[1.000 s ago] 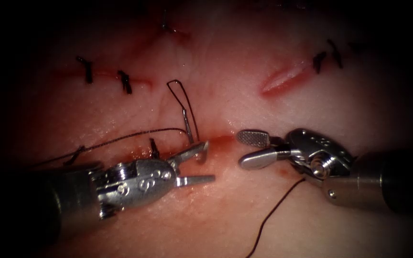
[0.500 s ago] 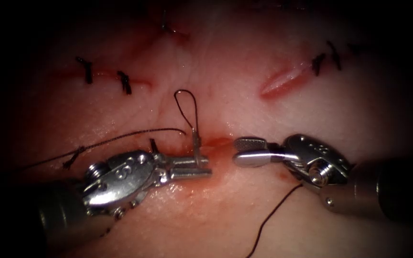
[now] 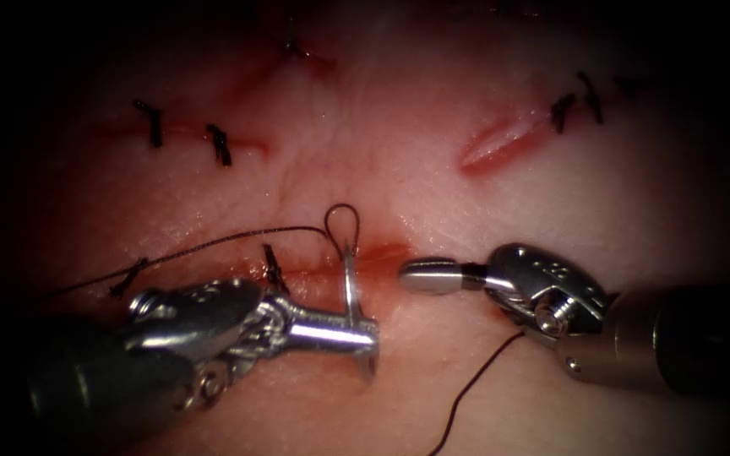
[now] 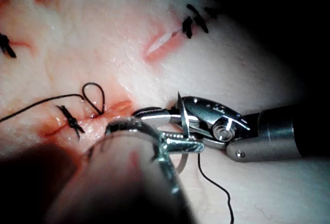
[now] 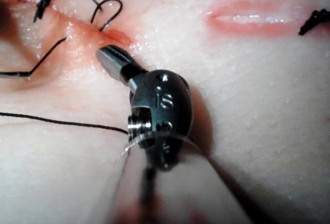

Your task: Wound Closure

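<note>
Since half a second ago the left tool (image 3: 365,333) has rolled and drawn the needle (image 3: 351,291) toward the near side of the cut, and the thread loop above it has shrunk; a second ago its jaws stood apart near the needle's tail. The right tool (image 3: 422,276) has slid a little left, its jaws brought together from the spread they showed a second ago.

Now the left tool's jaws are clamped on the needle at about the middle of its curve. The needle's long axis runs nearly up and down in the endoscope view, across the jaws: its tail end points up toward the cut (image 3: 378,252), where a small loop of thread (image 3: 344,219) joins it, and its other end sticks out below the jaws. It appears to sit clear of the tissue (image 3: 399,169), just left of the right tool's tip.

The right tool holds nothing; its closed jaws lie flat, pointing left, tip just beside the needle and the red fluid (image 3: 386,251) along the cut. A dark strand (image 3: 475,384) passes under its wrist and trails toward the near edge. Another strand (image 3: 213,245) runs from the loop off to the left, past a knotted stitch (image 3: 274,263). Further stitches (image 3: 221,145) cross a closed cut behind, and an open cut (image 3: 500,139) lies at the back right, well apart.
</note>
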### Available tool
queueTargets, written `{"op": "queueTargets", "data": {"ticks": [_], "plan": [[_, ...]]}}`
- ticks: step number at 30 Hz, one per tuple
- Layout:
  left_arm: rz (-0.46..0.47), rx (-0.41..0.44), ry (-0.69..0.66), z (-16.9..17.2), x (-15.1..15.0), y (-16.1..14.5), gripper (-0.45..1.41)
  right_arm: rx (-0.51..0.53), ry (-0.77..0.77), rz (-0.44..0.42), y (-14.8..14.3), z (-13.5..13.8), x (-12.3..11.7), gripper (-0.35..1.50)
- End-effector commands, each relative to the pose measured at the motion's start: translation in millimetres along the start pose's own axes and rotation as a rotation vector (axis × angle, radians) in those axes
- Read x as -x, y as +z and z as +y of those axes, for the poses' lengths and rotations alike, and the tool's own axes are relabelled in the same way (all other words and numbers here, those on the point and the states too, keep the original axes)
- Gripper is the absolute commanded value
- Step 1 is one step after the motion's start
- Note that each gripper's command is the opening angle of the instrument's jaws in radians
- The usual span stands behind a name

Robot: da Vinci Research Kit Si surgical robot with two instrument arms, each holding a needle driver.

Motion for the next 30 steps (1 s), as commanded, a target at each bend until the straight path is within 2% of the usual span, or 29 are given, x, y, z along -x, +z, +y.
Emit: {"op": "queueTargets", "data": {"ticks": [1,3,6,7,11,14,19,21,25,30], "plan": [[-0.011,0.013,-0.004,0.4,0.0,0.6,-0.45,-0.014,-0.083,-0.008,0.8,0.3,0.7,-0.13],[-0.019,0.03,0.038,2.0,0.0,0.6,-0.45,-0.03,-0.156,-0.039,0.8,0.2,0.5,-0.06],[-0.014,0.026,0.165,4.2,-0.4,0.0,-0.45,-0.054,-0.226,-0.055,0.9,-0.1,0.0,0.17],[0.003,-0.025,0.288,5.2,-0.6,-0.7,-0.45,-0.056,-0.24,-0.057,1.0,-0.5,-0.6,0.54],[0.004,-0.074,0.393,6.3,-0.6,-2.4,-0.45,-0.044,-0.322,-0.057,1.6,-1.5,-2.2,0.94],[0.003,-0.097,0.436,7.8,0.1,-3.8,-0.45,-0.035,-0.385,-0.061,2.4,-2.5,-4.3,1.08],[0.0,-0.111,0.49,10.8,0.9,-4.2,-0.45,-0.02,-0.417,-0.063,3.9,-3.2,-6.2,1.08],[0.0,-0.121,0.517,12.0,1.0,-3.9,-0.45,-0.012,-0.415,-0.062,4.6,-3.3,-6.3,1.13],[0.0,-0.123,0.545,13.5,1.2,-2.9,-0.45,-0.016,-0.423,-0.08,6.1,-3.4,-5.5,1.11],[-0.001,-0.122,0.575,14.2,1.2,-2.2,-0.45,-0.063,-0.452,-0.121,7.3,-2.9,-3.7,0.81]]}}
